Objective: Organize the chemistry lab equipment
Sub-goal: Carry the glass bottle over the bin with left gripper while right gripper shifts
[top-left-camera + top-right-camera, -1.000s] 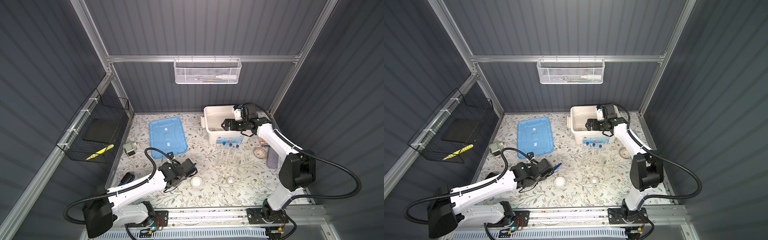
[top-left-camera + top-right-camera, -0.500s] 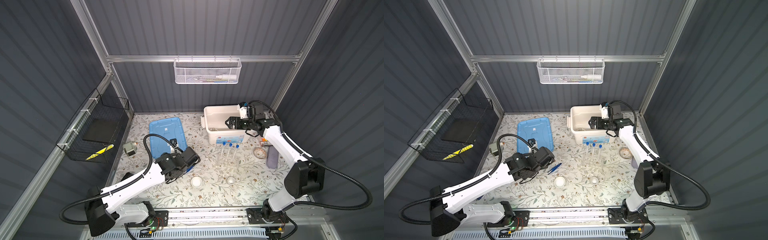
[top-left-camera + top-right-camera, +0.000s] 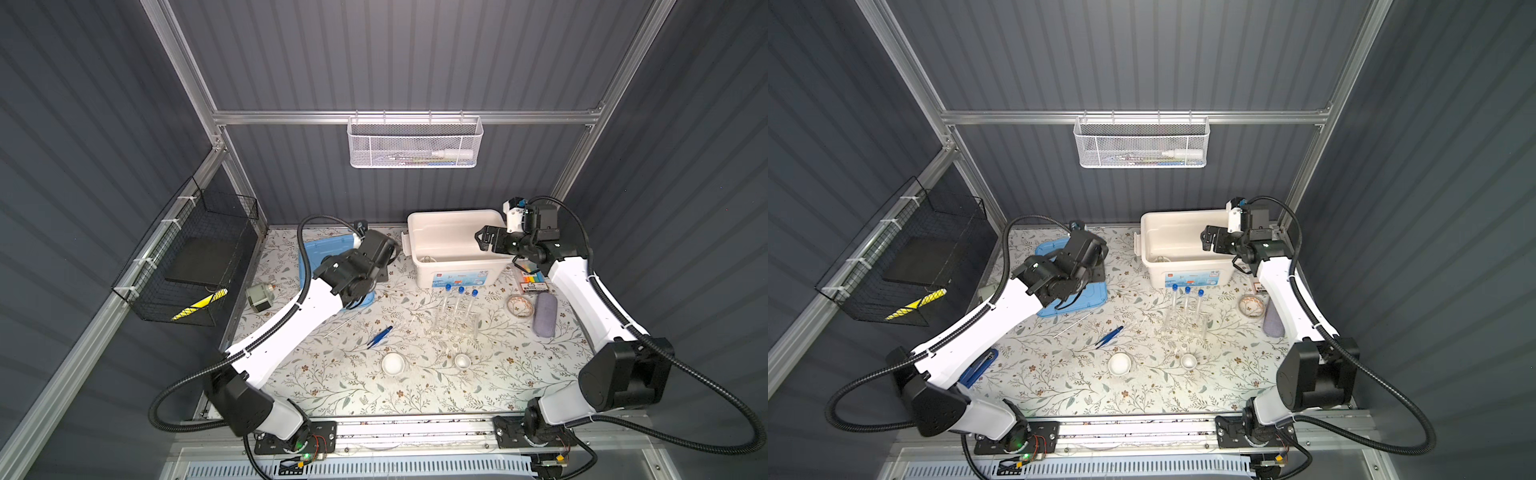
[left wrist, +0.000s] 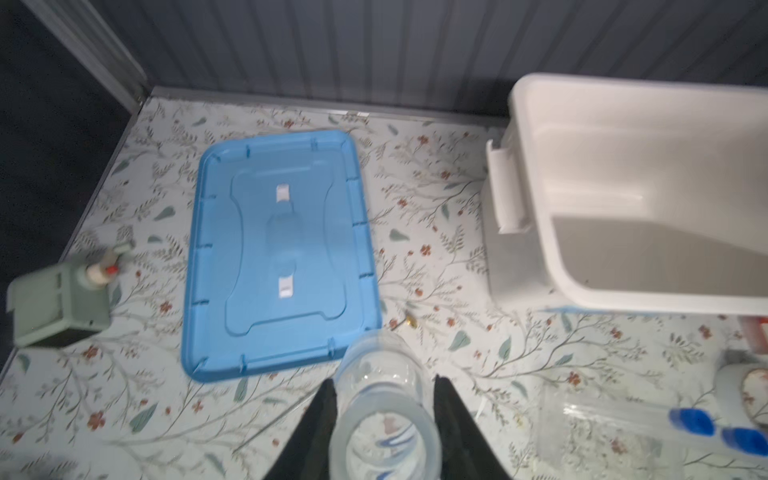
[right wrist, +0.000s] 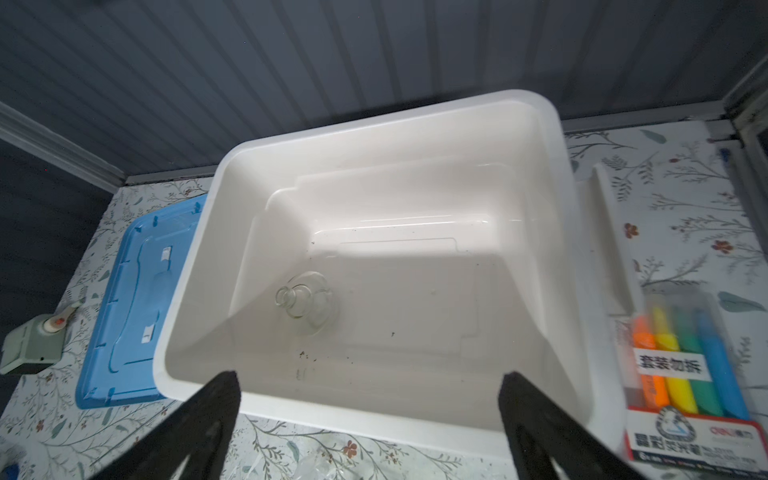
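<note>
The left tool (image 4: 384, 384) clamps a clear flask (image 4: 384, 419), held above the tabletop beside the blue lid (image 4: 270, 257). Rod (image 3: 343, 325), tweezers (image 3: 380, 336), dishes (image 3: 392, 365) and the rack (image 3: 455, 328) of tubes (image 3: 459, 301) sit mid-tabletop. The right tool (image 5: 370, 382) hangs wide open and empty over the white bin (image 5: 415, 145) at the back edge; a second flask (image 5: 309, 303) sits inside.

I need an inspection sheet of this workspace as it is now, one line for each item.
Surface: floral tabletop, no spill seen.
Job's things: test tubes upright in clear rack; tweezers, thin rod, two white dishes loose; one flask in white bin; blue lid off.
Clutter: grey motor, stapler, marker pack, grey pouch, patterned bowl.
Grippers: left gripper shut on held flask; right gripper open above bin.
Cables: black hoses loop off both arms.
Surroundings: mesh basket on back rail; wire basket on left wall.
</note>
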You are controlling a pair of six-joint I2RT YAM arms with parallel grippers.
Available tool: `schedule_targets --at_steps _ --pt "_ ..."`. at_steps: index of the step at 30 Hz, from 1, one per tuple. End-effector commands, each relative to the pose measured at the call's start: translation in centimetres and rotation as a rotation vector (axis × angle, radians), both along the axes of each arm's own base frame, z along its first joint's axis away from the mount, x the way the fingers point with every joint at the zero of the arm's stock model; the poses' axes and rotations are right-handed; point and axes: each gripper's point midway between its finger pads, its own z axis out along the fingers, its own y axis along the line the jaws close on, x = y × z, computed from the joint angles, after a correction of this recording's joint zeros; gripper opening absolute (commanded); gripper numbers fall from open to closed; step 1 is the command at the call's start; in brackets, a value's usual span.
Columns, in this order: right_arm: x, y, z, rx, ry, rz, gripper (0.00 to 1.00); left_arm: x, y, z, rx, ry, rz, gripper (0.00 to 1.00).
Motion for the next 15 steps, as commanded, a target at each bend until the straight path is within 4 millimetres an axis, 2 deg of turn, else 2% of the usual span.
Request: schedule_targets --at_steps 1,6,10,15 --pt "-0.4 -3.0 -1.0 -0.044 0.029 -0.074 0.99 2.7 -2.9 1.8 0.02 -0.039 -0.134 0.33" --pt "-0.1 -5.5 -2.5 -0.034 0.068 -0.108 0.97 6.6 -6.2 2.2 -0.01 -0.053 -0.218 0.32" --pt "0.1 -6.1 -4.1 -0.026 0.118 -0.1 0.93 9.0 -8.2 1.9 -0.03 -0.049 -0.269 0.32" --pt "0.0 -6.4 -6.0 0.008 0.167 -0.089 0.86 11.5 -9.7 1.6 -0.075 -0.057 -0.314 0.32"
